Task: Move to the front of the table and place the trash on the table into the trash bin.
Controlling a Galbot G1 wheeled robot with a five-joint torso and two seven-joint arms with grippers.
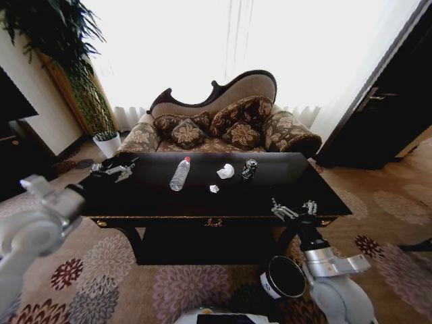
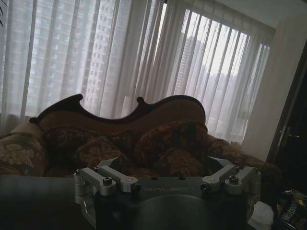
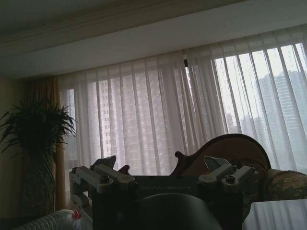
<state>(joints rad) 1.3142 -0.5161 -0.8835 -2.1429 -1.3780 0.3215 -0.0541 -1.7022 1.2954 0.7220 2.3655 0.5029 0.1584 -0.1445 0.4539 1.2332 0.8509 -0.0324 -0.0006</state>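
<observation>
Robot parked before the bench point(image 1: 169, 202), both hands, left hand point(image 1: 111, 169) and right hand point(image 1: 291, 210), spread open and empty; next, reaching the plastic bottle point(image 1: 225, 171) likely needs a forward stretch.

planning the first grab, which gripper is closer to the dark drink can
Right. The right gripper hangs over the table's front edge, just in front of the can. The left gripper sits near the far left corner, left of the plastic bottle.

On the table point(image 1: 155, 196): one plastic bottle point(image 1: 179, 173), two paper scraps point(image 1: 225, 171) (one tiny), one can point(image 1: 249, 168); one bin point(image 1: 284, 277) below.
</observation>
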